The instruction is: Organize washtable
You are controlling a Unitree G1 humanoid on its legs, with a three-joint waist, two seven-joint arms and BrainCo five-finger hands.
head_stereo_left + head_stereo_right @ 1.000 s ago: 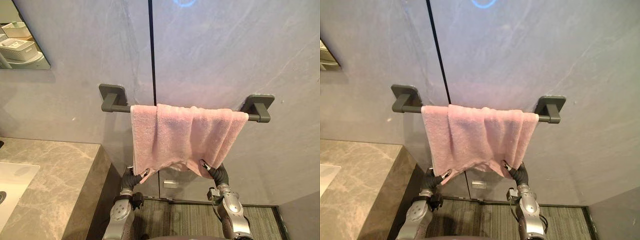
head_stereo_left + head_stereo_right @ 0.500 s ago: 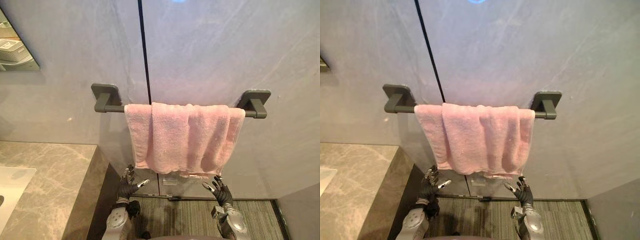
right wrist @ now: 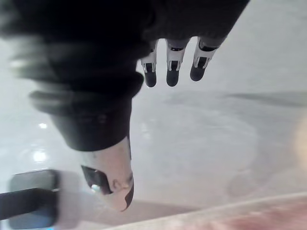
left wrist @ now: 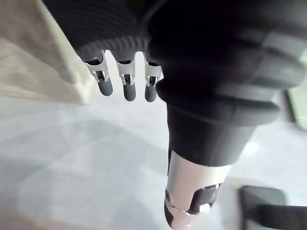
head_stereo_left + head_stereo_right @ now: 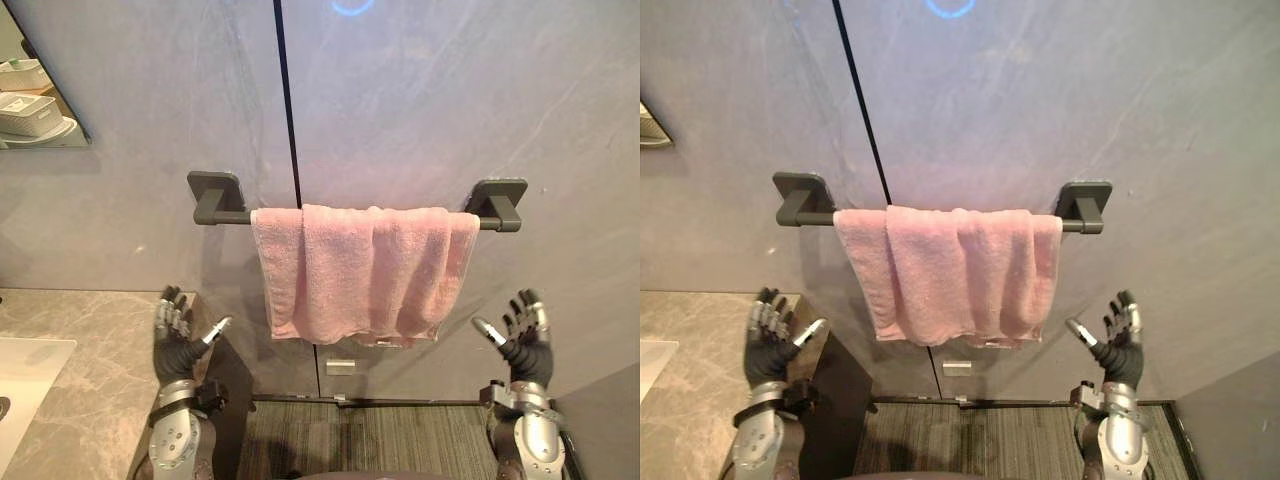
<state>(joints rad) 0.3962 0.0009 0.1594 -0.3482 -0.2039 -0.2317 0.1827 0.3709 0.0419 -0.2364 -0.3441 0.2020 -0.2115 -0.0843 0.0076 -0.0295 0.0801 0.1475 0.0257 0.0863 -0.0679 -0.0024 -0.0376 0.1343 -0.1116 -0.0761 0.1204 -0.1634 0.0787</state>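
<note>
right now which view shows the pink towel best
The left eye view: the whole towel hangs over the rail. The right eye view shows nearly the same. The right wrist view catches a pink edge of it; the left wrist view faces wall and a rail bracket.

No readable text; the baskets [image 5: 30, 112] in the mirror [image 5: 8, 40] seem unmarked.

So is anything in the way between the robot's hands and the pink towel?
Nothing that I can see. The left hand is open near the marble counter, the right hand is open on the other side, and only bare wall shows between each of them and the pink towel hanging over the bar.
</note>
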